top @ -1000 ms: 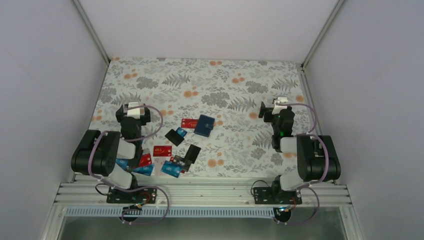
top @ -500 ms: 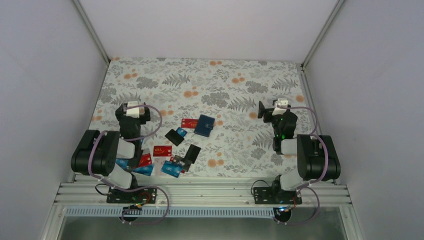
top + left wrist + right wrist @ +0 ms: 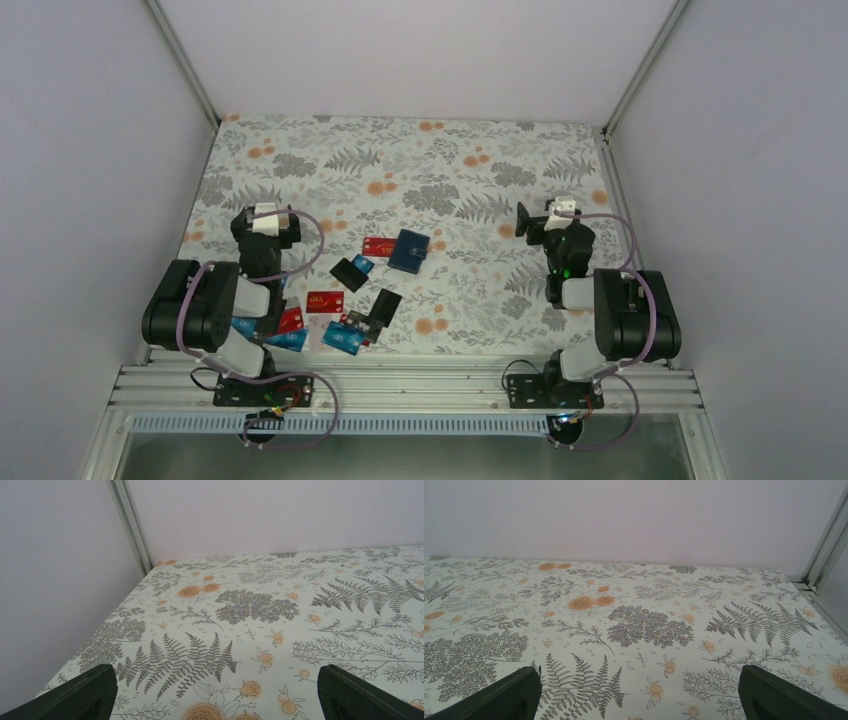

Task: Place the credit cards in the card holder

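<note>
Now, left tool [image 3: 214,680] and right tool [image 3: 638,680] wide open, empty; thin rectangular cards [image 3: 378,246] near squarish card holder [image 3: 408,251].

From high behind me, the overhead camera looks down on the whole floral table [image 3: 400,160]. Both wrist cameras skim low over its far half, facing the back wall [image 3: 275,515], their views perhaps overlapping mid-table.

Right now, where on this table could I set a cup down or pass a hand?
The far half of the table, up to the back wall, is bare. So is the stretch between the card holder and the right arm. It is crowded at the near left, from the left arm to the card holder, where the credit cards lie scattered.
</note>
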Available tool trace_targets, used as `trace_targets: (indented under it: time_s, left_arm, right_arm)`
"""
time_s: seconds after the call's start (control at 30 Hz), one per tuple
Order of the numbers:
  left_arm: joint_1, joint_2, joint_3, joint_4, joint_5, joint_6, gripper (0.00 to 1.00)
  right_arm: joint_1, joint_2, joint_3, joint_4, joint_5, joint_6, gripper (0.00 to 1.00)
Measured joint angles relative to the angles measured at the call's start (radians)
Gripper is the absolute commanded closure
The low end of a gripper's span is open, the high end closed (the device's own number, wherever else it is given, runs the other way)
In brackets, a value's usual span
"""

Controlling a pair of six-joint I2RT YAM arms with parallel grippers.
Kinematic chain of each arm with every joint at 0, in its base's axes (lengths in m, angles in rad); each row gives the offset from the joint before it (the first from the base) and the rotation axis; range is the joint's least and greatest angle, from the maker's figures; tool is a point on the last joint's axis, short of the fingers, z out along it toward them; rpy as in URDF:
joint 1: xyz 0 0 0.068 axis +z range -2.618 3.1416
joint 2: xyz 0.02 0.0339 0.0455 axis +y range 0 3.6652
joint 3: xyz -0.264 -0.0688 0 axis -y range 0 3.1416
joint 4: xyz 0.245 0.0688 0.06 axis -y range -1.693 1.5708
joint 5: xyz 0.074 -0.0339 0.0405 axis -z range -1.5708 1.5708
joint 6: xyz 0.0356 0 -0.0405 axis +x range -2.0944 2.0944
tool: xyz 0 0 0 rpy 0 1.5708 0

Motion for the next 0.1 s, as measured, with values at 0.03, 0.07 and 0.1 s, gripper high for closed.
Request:
trace_targets:
  time_s: [0.03,0.07,0.1]
  left_arm:
    - [0.000,0.000,0.000,0.000,0.000,0.000,0.00]
    - [0.000,0.000,0.000,0.000,0.000,0.000,0.00]
    - [0.000,0.000,0.000,0.000,0.000,0.000,0.00]
  right_arm:
    - [0.000,0.000,0.000,0.000,0.000,0.000,0.00]
    - [0.000,0.000,0.000,0.000,0.000,0.000,0.00]
    - [0.000,0.000,0.000,0.000,0.000,0.000,0.00]
